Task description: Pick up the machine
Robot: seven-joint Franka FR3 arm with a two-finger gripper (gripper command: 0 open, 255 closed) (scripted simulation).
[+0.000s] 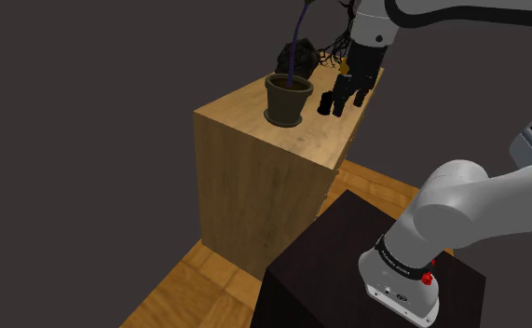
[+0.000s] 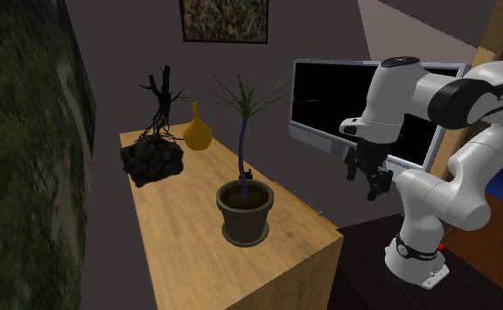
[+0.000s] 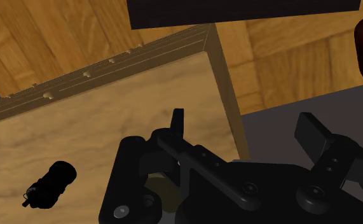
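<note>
The machine (image 3: 49, 184) is a small black cylindrical object lying on the top of the wooden cabinet (image 3: 97, 127), close to the cabinet's edge. In the shoulder view the machine (image 1: 325, 103) sits just right of the plant pot, with my gripper (image 1: 349, 102) right beside it. My gripper (image 3: 243, 121) is open, its fingers (image 3: 177, 124) standing apart over the cabinet's corner, and nothing is between them. The machine lies off to the side of the fingers, untouched. In the second exterior view my gripper (image 2: 377, 187) hangs past the cabinet's right edge.
A dark pot with a tall thin plant (image 2: 245, 211) stands mid-cabinet. A black rock with bare branches (image 2: 152, 158) and a yellow vase (image 2: 197, 132) stand at the far end. A large screen (image 2: 329, 106) is behind the arm. My dark stand (image 1: 347, 270) is below.
</note>
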